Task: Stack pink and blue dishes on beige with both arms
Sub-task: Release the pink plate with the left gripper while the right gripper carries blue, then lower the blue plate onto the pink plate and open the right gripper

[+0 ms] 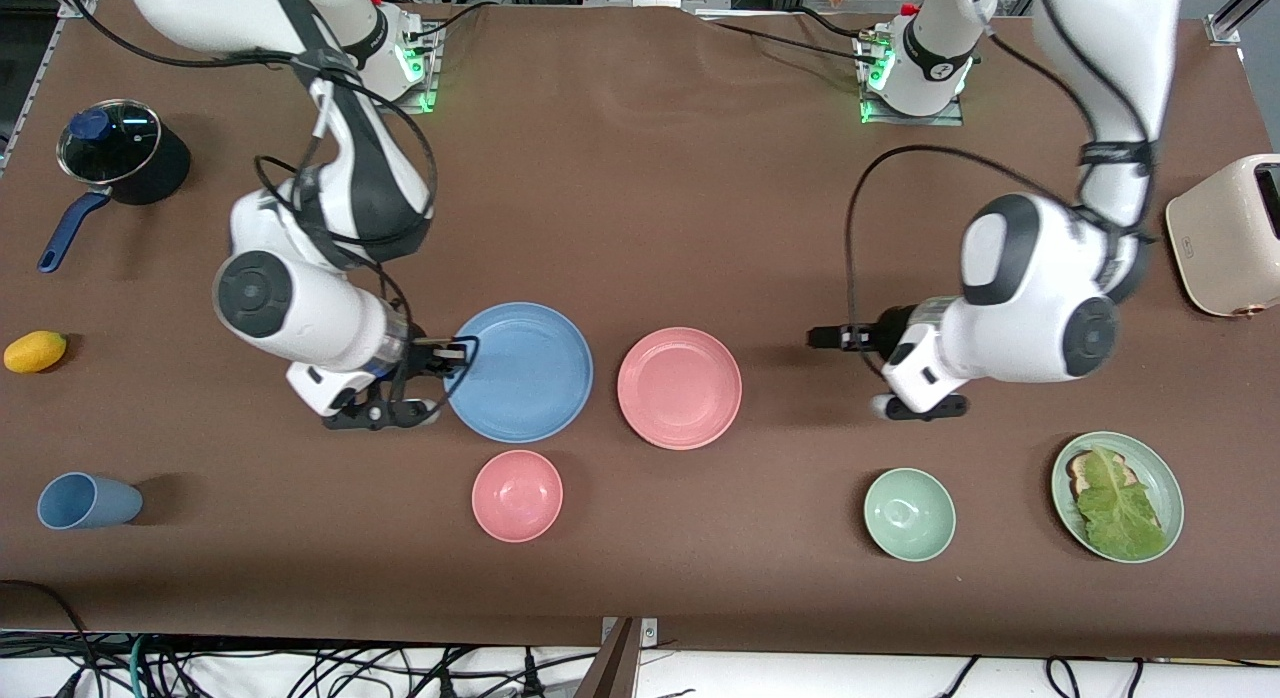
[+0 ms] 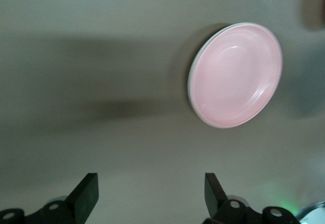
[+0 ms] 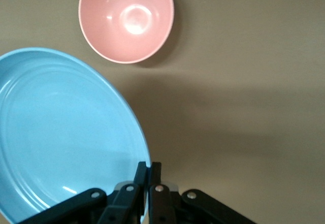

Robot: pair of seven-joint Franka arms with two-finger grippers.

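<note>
Right tool pinches the blue plate's rim; no beige plate is in view.
Right tool (image 1: 452, 358) is clamped on the blue plate (image 1: 520, 371) at its 9 o'clock edge. Left tool (image 1: 828, 336) hangs spread at 3 o'clock of the pink plate (image 1: 680, 387), well apart. Likely next: carry blue over, and stack it on pink.

Bright, even overhead light; soft shadows under both arms; left wrist view blurred; front view sharp.

No text, label, brand or number can be read on anything here.
</note>
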